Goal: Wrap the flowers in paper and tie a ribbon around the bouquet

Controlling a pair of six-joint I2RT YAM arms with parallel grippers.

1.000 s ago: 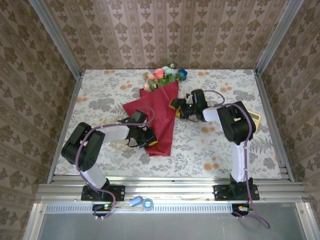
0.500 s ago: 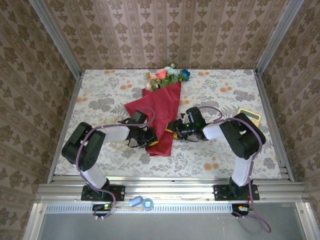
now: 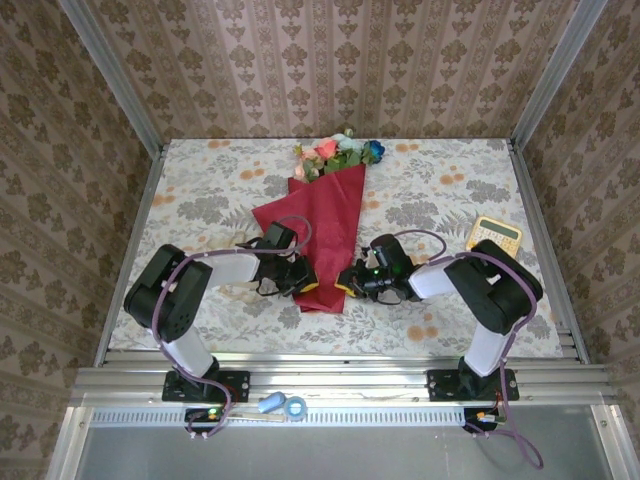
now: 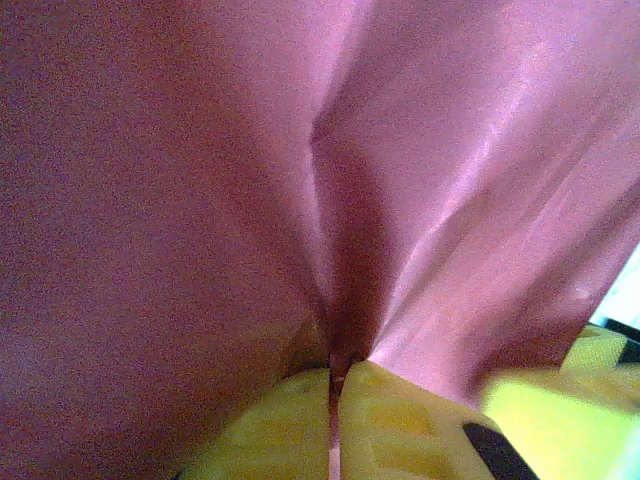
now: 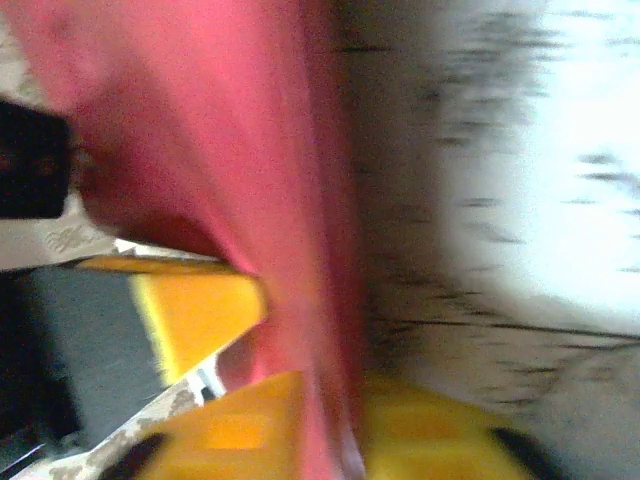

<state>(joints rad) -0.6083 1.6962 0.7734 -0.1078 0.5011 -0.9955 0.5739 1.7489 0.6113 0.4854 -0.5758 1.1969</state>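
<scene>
A slim crimson paper cone bouquet (image 3: 322,215), with pink, coral and blue blooms (image 3: 335,152) at its far end, lies on the floral-clothed surface (image 3: 200,200). The left tool (image 3: 303,287) is clamped on its near end. The right tool (image 3: 347,286) straddles the paper beside it, and whether it grips cannot be told.

Both arms bent low over the table, forearms turned inward toward each other.
The left arm folds at the elbow and points right; the left gripper (image 3: 306,287) lies low, its yellow pads (image 4: 290,420) pressed together on a fold of the paper (image 4: 200,200). The right arm mirrors it, and the right gripper (image 3: 346,285) has a finger on each side of the paper's edge, too blurred to show a pinch.
</scene>
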